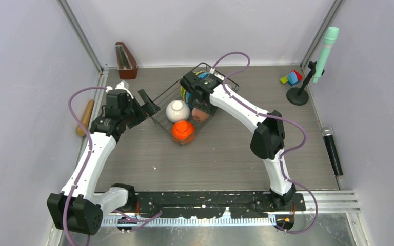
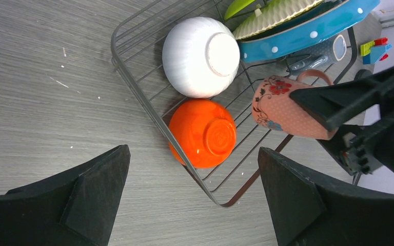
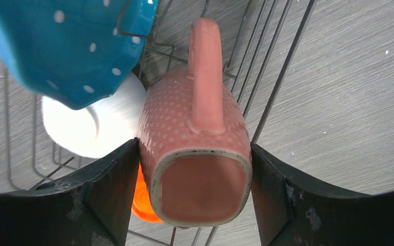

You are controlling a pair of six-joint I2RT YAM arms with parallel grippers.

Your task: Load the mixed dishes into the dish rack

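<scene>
The black wire dish rack [image 1: 160, 103] stands at mid-table. In it are a white bowl [image 1: 177, 110] and an orange bowl [image 1: 183, 131], both upside down, with upright blue dotted [image 2: 308, 31], yellow [image 2: 277, 15] and lime-green [image 2: 238, 6] plates behind. A grey mug [image 2: 333, 48] shows partly beyond the blue plate. My right gripper [image 3: 195, 195] is shut on the pink mug [image 3: 195, 154], holding it by its sides, bottom up, low inside the rack beside the bowls. My left gripper [image 2: 192, 200] is open and empty above the table at the rack's near-left corner [image 2: 133, 77].
A metronome [image 1: 125, 60] stands at the back left and a wooden stick [image 1: 84, 118] lies along the left wall. Toy blocks [image 1: 291, 78] and a stand holding a green microphone [image 1: 308, 72] are at the back right. A black microphone [image 1: 332, 149] lies at the right edge.
</scene>
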